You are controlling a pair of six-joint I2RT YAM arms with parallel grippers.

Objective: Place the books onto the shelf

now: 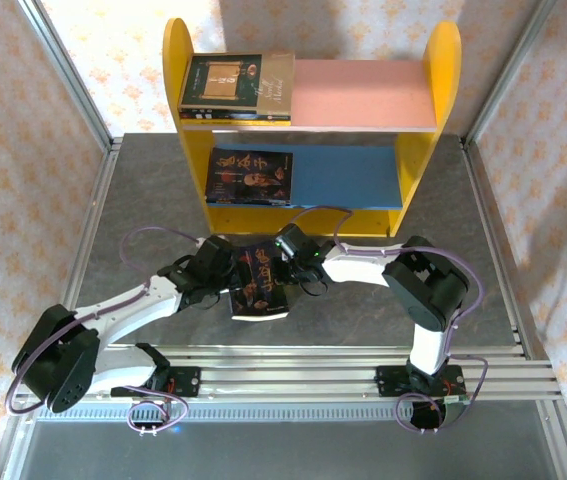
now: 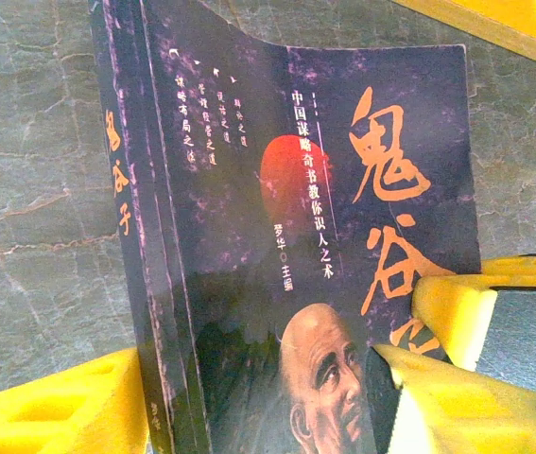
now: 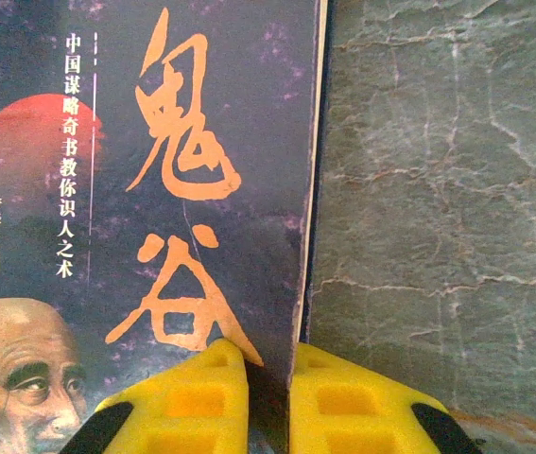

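1. Note the left gripper (image 2: 258, 388): jaws spread wide, straddling the spine-side corner of the bearded-man book (image 1: 260, 285). Pad contact: cannot tell.
2. Note the right gripper (image 3: 269, 383): jaws nearly pressed together, pinching the cover edge opposite the spine.
3. Find this book on the grey table (image 1: 143, 190), just near of the shelf (image 1: 443, 70), between both grippers.
4. Count a stack of books at the left of the pink upper board (image 1: 363, 95): a dark-and-tan cover on top.
5. Count one red-figured book (image 1: 251, 176) at the left of the blue lower board (image 1: 348, 175).
6. Total: at least four books, two grippers, one shelf. Second copy beneath the pinched book: cannot tell.
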